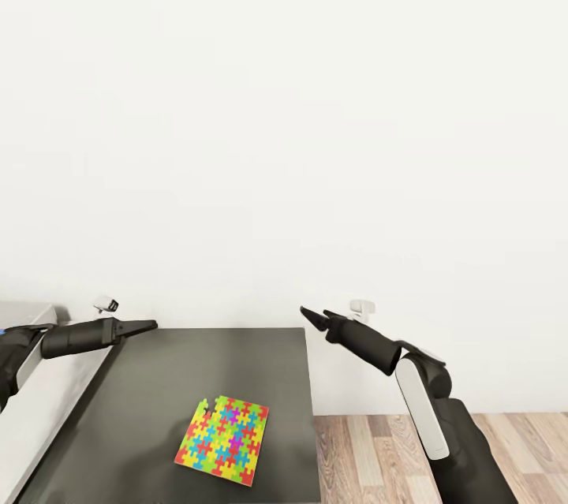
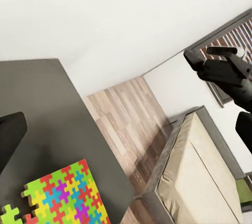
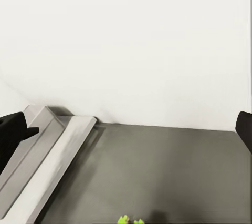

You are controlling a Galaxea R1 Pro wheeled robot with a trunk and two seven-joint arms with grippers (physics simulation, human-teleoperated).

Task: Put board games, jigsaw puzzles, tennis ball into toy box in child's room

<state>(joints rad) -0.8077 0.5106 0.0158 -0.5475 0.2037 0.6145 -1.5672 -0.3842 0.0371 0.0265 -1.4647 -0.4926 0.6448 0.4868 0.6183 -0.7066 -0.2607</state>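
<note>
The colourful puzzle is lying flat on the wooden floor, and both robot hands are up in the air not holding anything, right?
Not quite. The jigsaw puzzle lies flat on the dark grey surface, not on the wooden floor beside it; the head view shows this. The rest holds: the left gripper and right gripper hang above it, holding nothing.

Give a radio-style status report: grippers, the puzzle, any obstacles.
Left gripper and right gripper raised, both empty. One puzzle flat on the dark unit, untouched. Nothing blocking it.
</note>
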